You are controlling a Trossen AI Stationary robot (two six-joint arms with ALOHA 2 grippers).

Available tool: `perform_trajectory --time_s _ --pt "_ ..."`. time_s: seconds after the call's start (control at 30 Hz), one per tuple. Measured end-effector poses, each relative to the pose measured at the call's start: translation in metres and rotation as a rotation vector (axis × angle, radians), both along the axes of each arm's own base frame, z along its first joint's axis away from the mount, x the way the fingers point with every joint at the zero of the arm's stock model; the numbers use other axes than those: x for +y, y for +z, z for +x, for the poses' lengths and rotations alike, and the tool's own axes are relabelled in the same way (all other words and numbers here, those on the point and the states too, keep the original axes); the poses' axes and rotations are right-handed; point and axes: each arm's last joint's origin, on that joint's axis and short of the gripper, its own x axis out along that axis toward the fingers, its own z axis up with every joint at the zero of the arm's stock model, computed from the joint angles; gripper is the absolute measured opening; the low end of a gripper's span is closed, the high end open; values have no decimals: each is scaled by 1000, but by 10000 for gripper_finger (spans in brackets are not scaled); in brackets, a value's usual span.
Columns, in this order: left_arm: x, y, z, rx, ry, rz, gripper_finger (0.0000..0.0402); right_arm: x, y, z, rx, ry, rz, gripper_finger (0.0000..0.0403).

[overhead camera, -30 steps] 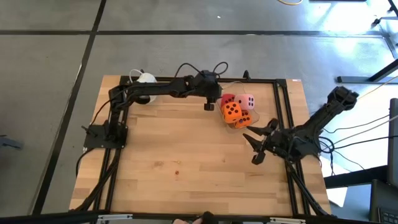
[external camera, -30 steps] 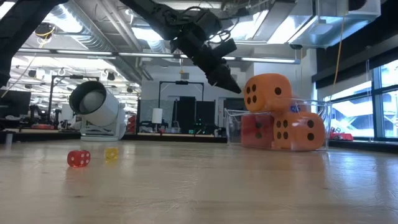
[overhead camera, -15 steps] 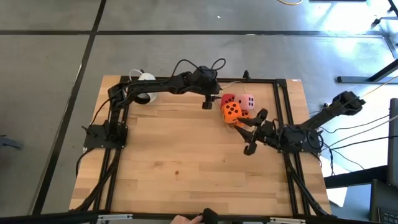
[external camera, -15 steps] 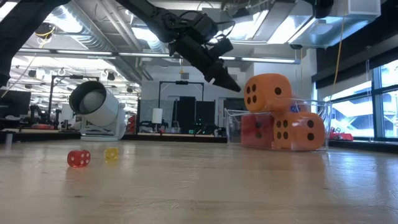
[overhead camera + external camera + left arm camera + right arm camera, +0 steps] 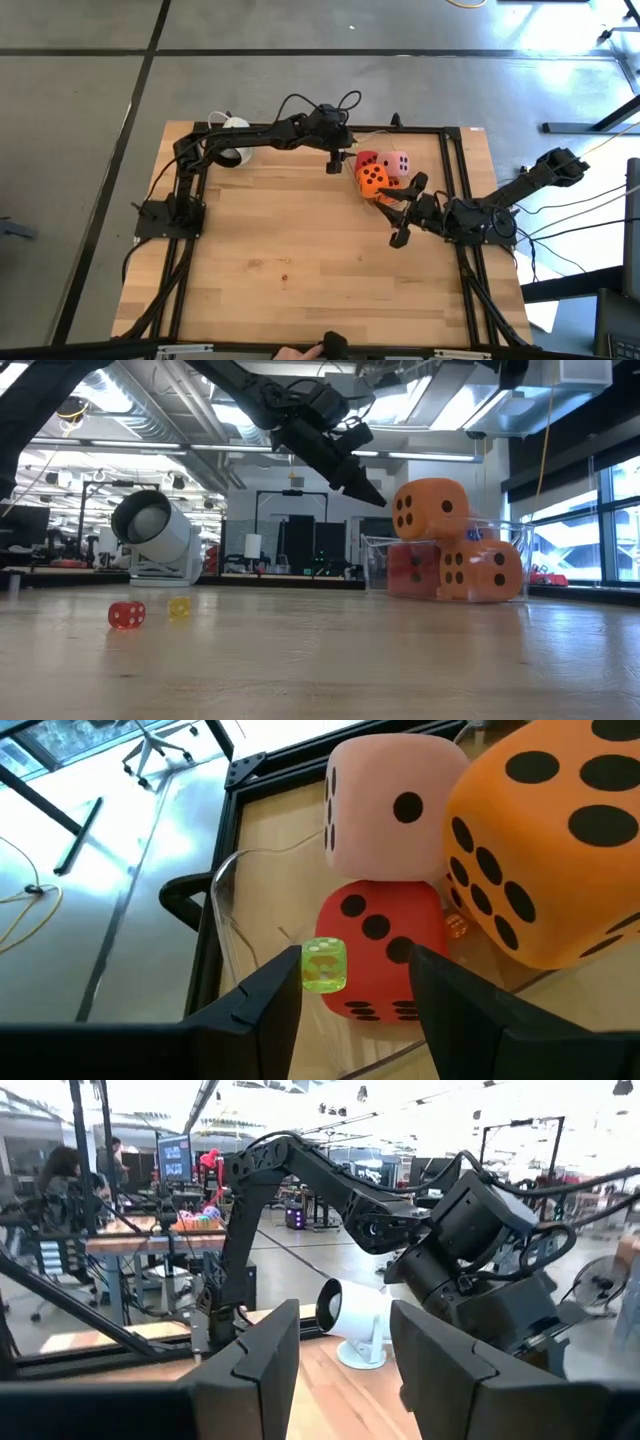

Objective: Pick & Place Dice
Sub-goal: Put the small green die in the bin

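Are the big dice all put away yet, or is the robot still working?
All four look put away: the pink die, red die and two orange dice sit piled in the clear tray. The left gripper has a small green die at its fingertips; the right gripper is open and empty beside it.

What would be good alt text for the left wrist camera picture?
Three soft dice sit in a clear tray: a pink die on a red die, with a large orange die beside them. The left pincer is open just in front of them, with a small green die between its fingers.
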Motion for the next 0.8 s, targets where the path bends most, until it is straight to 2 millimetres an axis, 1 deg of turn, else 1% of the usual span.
perform_trajectory --time_s 0.2,0.33,0.43,0.53,0.67,0.8 --pt "0 0 0 -6 13 -23 180 -1 0 0 10 -20 -34 160" --pt "-1 0 1 -13 26 -53 179 -11 4 1 -15 -140 -17 160" --pt "-1 0 1 -24 9 -63 178 -23 11 2 -25 -247 -75 160" --pt "0 1 0 -45 -32 -99 178 -36 21 0 -49 -343 -149 160" --pt "2 2 0 -73 -39 -148 178 -54 43 -6 -87 -496 -184 160" --pt "2 3 0 -80 -42 -138 180 -67 61 -12 -18 -669 -216 160"
